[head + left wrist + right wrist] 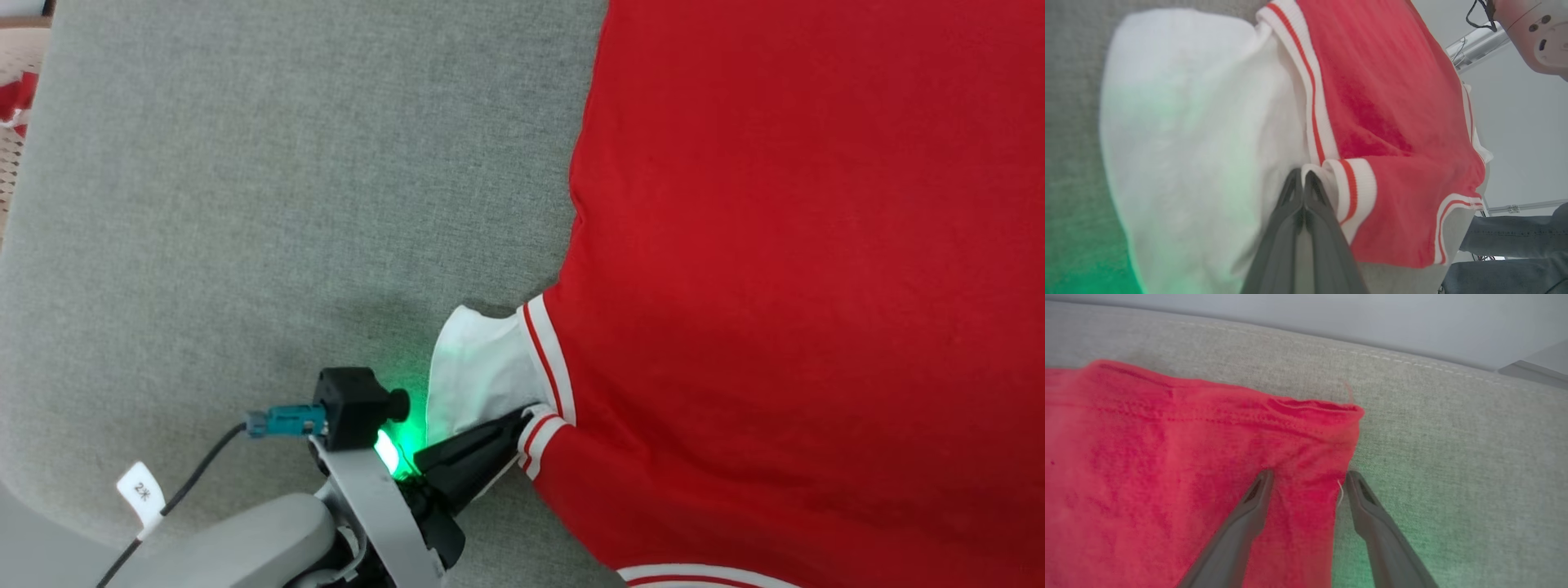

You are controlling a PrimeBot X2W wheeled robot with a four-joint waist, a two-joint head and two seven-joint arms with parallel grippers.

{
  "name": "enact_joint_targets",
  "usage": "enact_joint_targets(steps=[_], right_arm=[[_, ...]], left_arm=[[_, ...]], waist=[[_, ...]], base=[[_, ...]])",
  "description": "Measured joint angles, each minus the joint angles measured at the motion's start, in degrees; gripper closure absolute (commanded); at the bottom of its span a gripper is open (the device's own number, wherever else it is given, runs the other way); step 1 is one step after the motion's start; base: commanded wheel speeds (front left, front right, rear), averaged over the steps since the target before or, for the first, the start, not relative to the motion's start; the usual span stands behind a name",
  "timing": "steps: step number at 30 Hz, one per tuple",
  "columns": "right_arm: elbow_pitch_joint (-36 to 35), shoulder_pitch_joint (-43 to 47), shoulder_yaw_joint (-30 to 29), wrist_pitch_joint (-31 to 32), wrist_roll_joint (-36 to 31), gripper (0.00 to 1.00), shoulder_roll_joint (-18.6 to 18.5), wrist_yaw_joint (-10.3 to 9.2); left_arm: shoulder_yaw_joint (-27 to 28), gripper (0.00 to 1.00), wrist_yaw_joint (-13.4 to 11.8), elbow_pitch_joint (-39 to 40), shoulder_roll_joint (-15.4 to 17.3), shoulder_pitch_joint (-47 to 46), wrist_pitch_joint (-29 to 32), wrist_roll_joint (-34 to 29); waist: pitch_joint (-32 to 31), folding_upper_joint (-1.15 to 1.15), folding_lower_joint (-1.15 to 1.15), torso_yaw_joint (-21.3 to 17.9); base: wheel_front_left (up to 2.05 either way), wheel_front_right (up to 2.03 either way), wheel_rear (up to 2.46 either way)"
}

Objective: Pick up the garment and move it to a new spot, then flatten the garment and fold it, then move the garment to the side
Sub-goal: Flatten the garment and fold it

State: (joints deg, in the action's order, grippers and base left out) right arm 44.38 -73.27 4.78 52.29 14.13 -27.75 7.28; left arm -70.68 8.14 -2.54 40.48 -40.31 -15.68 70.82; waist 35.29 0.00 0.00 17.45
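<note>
Garment (775, 245) lies spread on grey fabric bench (245, 204), red body flat, no lettering showing. White sleeve (478, 367) sticks out twd L side. L gripper (514, 425) is closed tight, tips touching sleeve at striped trim (543, 437); can't tell if cloth is pinched. R gripper (1310, 479) is spread wide, low over a red hem corner (1331, 416), cloth betw. its fingers. Green glow on the bench nr both.
</note>
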Motion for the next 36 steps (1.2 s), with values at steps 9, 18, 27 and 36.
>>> enact_joint_targets(steps=[9, 18, 27, 36], right_arm=[[-0.63, 4.45, 3.24, -5.45, 6.28, 1.0, -1.19, 0.22], [-17.77, 23.84, 8.43, -2.38, 20.59, 1.0, -11.14, 0.23], [-39.61, 54.58, -0.56, 1.19, 30.74, 1.0, -14.17, 0.23], [-56.43, 78.69, -4.94, 3.96, 26.38, 1.0, -5.01, 0.23]], left_arm=[[5.75, 1.0, -0.08, -1.19, -0.44, 4.74, 0.32, 0.25], [12.63, 1.0, -0.57, -2.09, 1.33, 13.9, 0.55, -0.4], [18.81, 1.0, -0.58, -1.7, 1.92, 19.64, 0.54, -2.72], [23.17, 1.0, -0.58, -1.99, 2.11, 21.36, 0.55, -5.0]], waist=[[-3.38, 0.0, 0.0, -0.88], [-10.94, 0.0, 0.0, -3.9], [-15.76, 0.0, 0.0, -9.55], [-17.54, 0.0, 0.0, -15.27]], base=[[0.0, 0.0, 0.0], [0.0, 0.0, 0.0], [0.0, 0.0, 0.0], [0.0, 0.0, 0.0]])
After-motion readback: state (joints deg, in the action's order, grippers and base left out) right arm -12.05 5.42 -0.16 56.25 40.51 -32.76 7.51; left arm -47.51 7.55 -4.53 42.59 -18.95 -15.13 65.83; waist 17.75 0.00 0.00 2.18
